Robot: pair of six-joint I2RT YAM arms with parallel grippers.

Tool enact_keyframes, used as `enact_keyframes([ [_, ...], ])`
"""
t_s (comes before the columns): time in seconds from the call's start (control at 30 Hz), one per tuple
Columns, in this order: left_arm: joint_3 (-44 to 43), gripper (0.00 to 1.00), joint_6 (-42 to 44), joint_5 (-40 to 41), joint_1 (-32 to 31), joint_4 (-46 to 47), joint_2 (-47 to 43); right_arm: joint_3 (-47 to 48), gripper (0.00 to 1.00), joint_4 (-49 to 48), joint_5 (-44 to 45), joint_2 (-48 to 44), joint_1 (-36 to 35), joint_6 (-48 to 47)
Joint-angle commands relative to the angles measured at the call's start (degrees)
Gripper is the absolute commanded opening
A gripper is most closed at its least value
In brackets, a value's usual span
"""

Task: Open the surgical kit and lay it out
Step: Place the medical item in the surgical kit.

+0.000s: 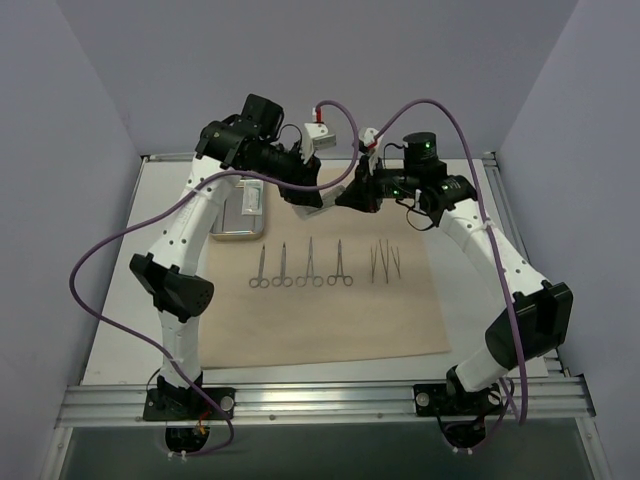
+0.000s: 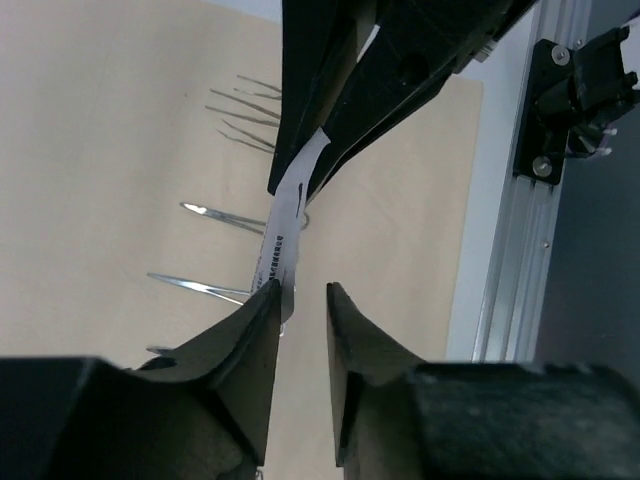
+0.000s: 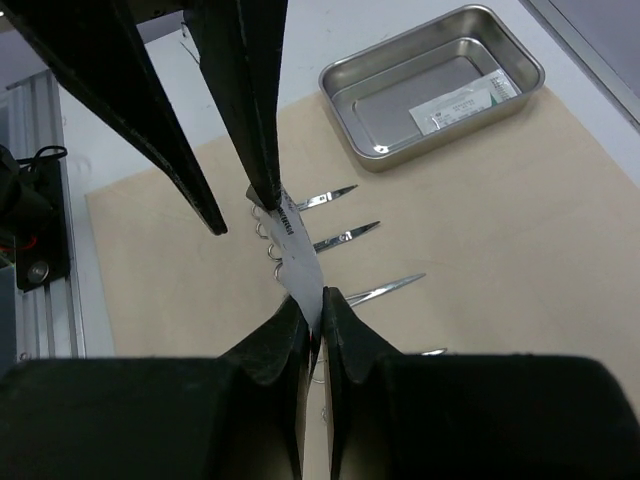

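Lilac-grey walls close round a white bench (image 1: 115, 340), on which the beige cloth wrap (image 1: 330, 320) lies spread flat. Four scissor-handled instruments (image 1: 311, 262) sit in a row across its middle, with the thin tweezers (image 1: 384, 262) at their 3 o'clock. The steel tray (image 3: 390, 105) stands at the cloth's 10 o'clock corner, with one packet (image 3: 465, 103) inside it. Above the cloth's 12 o'clock edge the two arms meet nose to nose over a second small packet (image 3: 295, 250), held in the air between them. The right claw (image 3: 316, 298) is closed tight on one end of it, pinching with the very tips. The left claw (image 2: 302, 295) stands slightly parted, the packet's other end resting against one finger and not squeezed. This looks like a handover, left to right. The main risk is the thin tip grip: if the left finger drags on the film as it backs off, the packet could twist free and drop onto the instruments below, knocking the row askew. The fingers are also so close that a sideways retreat could clip the right claw.
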State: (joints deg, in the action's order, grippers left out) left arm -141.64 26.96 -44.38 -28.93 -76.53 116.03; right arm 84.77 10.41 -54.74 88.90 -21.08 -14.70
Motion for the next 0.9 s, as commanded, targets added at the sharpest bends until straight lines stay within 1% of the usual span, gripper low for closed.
enact_keyframes([
  [0.0,1.37,0.38,-4.97,4.02,0.10,-1.35,-2.74,-0.74,0.00,-3.38,3.58,-1.98,0.16,4.06],
  [0.03,1.72,0.65,-6.21,6.65,0.71,-0.03,-2.91,-1.18,0.00,-3.38,5.85,-1.89,0.95,5.54],
  [0.07,2.07,0.78,-8.22,8.07,0.98,2.07,-3.09,-1.62,0.00,-3.30,6.66,-1.72,1.56,6.25],
  [0.1,2.07,0.90,-9.28,9.73,1.15,2.96,-3.18,-1.98,0.00,-3.12,7.53,-0.76,2.27,7.04],
  [0.13,2.07,0.95,-10.25,12.88,1.42,3.92,-3.18,-2.24,0.00,-2.16,7.80,0.03,3.49,8.36],
  [0.2,1.90,0.94,-13.06,16.85,2.21,6.21,-3.18,-1.89,0.00,-0.41,7.72,3.36,4.90,10.21],
  [0.23,1.90,0.94,-14.99,22.09,2.30,7.09,-3.18,-0.76,0.00,0.39,7.37,4.95,6.13,12.04],
  [0.27,2.07,0.94,-15.79,24.67,2.56,8.32,-3.09,-0.05,0.00,1.27,6.93,6.53,6.66,13.19],
  [0.33,2.42,0.94,-17.72,29.07,3.00,9.46,-3.00,2.31,0.00,3.12,5.62,12.33,7.81,14.69],
  [0.37,2.69,0.94,-18.34,31.61,3.35,9.65,-3.00,2.94,0.00,3.29,5.52,14.26,8.59,18.61],
  [0.47,3.74,0.94,-20.72,32.95,5.10,10.00,-3.00,4.35,0.00,1.81,5.78,22.51,9.04,23.46],
  [0.57,4.71,0.94,-22.04,33.04,6.51,9.82,-3.09,3.65,0.00,-3.63,7.01,25.17,9.21,27.34],
  [0.6,5.23,0.94,-22.13,33.56,6.95,9.82,-3.26,3.38,0.00,-7.21,7.19,26.31,9.82,30.31],
  [0.67,6.73,0.94,-22.21,33.83,7.13,10.44,-4.05,2.86,0.00,-9.70,7.10,28.42,10.62,33.14],
  [0.7,7.08,0.94,-22.21,34.01,7.13,10.53,-4.32,2.51,0.00,-13.37,7.02,29.13,11.49,35.77],
  [0.8,7.87,0.94,-22.04,34.27,7.22,10.96,-4.67,1.63,0.00,-17.69,6.23,31.94,13.08,39.12],
  [0.87,7.96,0.94,-21.95,34.71,7.31,11.14,-4.85,1.80,0.00,-18.23,5.52,34.13,13.52,40.71],
])
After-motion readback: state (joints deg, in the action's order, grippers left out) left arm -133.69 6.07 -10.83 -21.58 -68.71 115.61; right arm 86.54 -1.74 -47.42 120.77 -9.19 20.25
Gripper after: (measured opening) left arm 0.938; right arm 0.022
